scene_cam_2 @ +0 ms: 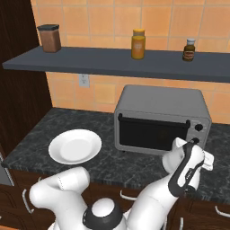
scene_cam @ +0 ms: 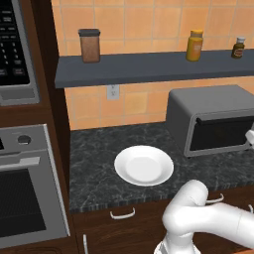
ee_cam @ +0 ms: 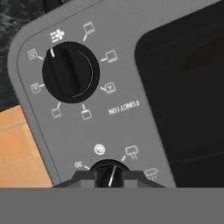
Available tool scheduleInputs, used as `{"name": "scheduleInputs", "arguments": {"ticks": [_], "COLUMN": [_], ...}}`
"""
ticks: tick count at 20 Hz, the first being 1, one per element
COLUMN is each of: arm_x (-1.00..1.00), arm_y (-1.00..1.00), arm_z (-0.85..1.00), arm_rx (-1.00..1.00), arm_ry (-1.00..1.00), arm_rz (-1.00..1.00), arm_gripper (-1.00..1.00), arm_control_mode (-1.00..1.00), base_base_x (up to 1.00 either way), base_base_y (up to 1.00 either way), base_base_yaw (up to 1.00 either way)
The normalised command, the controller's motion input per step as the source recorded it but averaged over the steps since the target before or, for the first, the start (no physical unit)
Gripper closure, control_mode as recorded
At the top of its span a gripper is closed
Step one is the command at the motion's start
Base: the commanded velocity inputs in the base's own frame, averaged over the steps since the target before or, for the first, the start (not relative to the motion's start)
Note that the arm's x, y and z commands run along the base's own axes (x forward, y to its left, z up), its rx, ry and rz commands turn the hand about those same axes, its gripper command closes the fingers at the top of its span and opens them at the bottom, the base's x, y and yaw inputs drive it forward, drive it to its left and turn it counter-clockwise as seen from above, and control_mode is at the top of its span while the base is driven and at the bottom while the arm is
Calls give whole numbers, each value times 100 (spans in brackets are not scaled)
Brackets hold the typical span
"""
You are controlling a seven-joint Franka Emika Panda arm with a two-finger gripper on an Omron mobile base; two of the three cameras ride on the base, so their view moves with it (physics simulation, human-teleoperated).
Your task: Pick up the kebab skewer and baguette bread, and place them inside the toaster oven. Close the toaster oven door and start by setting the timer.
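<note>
Pinching small middle knob [ee_cam: 109, 175] now, gripper [ee_cam: 109, 178] closed tight on it, hand pressing straight at control panel on toaster oven [scene_cam_2: 161, 117] right end. Knob lying dead ahead between fingertips, pointer line standing across them. White plate [scene_cam_2: 74, 146] sitting bare near counter front edge, left of oven. Toaster oven door [scene_cam_2: 152, 131] looking shut; contents behind dark glass impossible to tell. Next move likely pure wrist twist.

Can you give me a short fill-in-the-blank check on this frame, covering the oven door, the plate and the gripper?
1. The toaster oven door is ____.
2. The white plate on the counter holds ____.
3. The gripper is closed on a ____ of the toaster oven.
4. On the shelf, the yellow bottle stands between the brown canister and a small dark ____.

Missing words: shut; nothing; knob; bottle
</note>
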Motion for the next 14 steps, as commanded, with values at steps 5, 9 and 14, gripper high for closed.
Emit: {"name": "scheduleInputs", "arguments": {"ticks": [5, 9, 14], "arm_x": [3, 1, 0], "arm_y": [0, 0, 0], "arm_z": [65, 66, 70], "arm_rx": [19, 20, 20], "arm_ry": [0, 0, 0], "arm_rz": [0, 0, 0], "arm_gripper": [100, 100, 100], "arm_control_mode": [-100, -100, -100], "base_base_x": [0, 0, 0], "base_base_y": [0, 0, 0], "base_base_yaw": [0, 0, 0]}}
